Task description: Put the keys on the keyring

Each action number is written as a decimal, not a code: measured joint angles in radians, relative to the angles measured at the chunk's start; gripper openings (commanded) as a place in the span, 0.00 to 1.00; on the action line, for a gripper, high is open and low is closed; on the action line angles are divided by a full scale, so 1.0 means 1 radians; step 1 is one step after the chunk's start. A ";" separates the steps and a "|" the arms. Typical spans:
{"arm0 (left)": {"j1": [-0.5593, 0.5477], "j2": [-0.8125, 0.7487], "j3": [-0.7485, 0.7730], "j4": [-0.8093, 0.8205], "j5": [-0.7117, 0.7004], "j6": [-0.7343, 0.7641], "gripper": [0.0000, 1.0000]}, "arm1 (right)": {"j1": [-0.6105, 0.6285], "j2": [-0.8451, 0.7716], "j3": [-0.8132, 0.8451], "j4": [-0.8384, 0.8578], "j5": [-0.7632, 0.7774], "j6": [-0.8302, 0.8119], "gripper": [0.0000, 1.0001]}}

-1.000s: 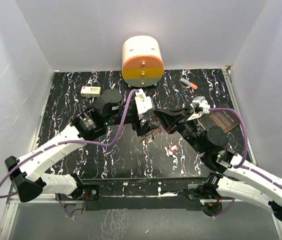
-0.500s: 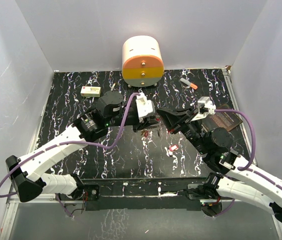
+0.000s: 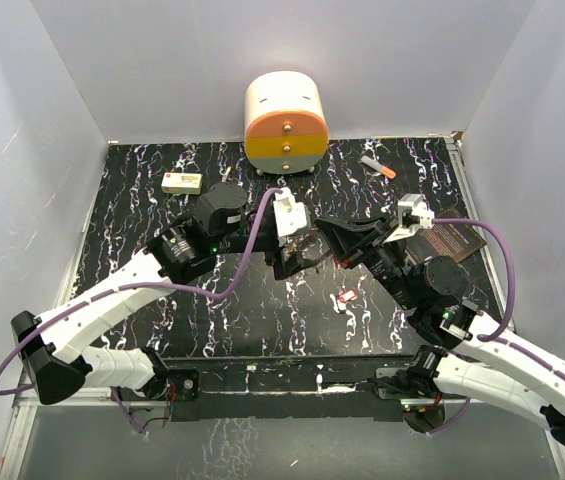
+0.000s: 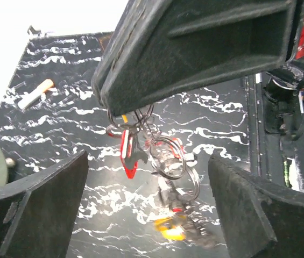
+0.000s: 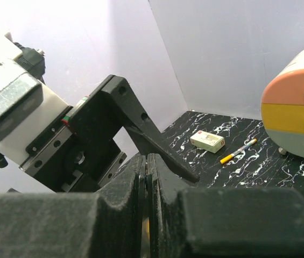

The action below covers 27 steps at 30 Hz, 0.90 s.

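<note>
My right gripper (image 5: 147, 161) is shut on the keyring (image 4: 169, 157), a bunch of thin silver wire loops hanging from its dark fingertips (image 4: 141, 102). A red-headed key (image 4: 127, 153) dangles from the loops. Lower down, a yellow-headed key (image 4: 171, 231) shows only as a blur. My left gripper (image 4: 147, 161) is open, one pad on each side of the hanging bunch, touching nothing. From above, both grippers meet at mid-table, left (image 3: 297, 258) and right (image 3: 322, 232). One more red key (image 3: 345, 297) lies loose on the black mat.
A cream, orange and yellow drawer unit (image 3: 285, 123) stands at the back. A small white box (image 3: 182, 182) lies back left, an orange-tipped marker (image 3: 378, 167) back right, a dark card (image 3: 447, 243) beside the right arm. White walls enclose the mat.
The left jaws were narrower half a second ago and now stand wide again. Over the second, the right gripper hardly moved.
</note>
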 measured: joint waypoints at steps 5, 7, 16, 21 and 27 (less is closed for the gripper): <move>0.000 -0.007 0.000 -0.035 -0.022 0.002 0.97 | 0.000 -0.002 0.000 0.000 -0.001 0.003 0.08; 0.000 -0.009 0.003 -0.035 -0.028 0.001 0.97 | 0.000 -0.002 0.000 0.001 -0.002 0.004 0.08; 0.000 0.021 0.099 0.006 -0.016 -0.048 0.97 | 0.000 0.008 0.000 0.001 -0.008 0.011 0.08; 0.000 0.034 0.109 0.018 -0.006 -0.063 0.79 | 0.000 0.009 0.000 0.002 -0.008 0.013 0.08; 0.000 0.044 0.099 0.018 -0.002 -0.050 0.58 | 0.000 0.009 0.000 0.001 -0.008 0.017 0.08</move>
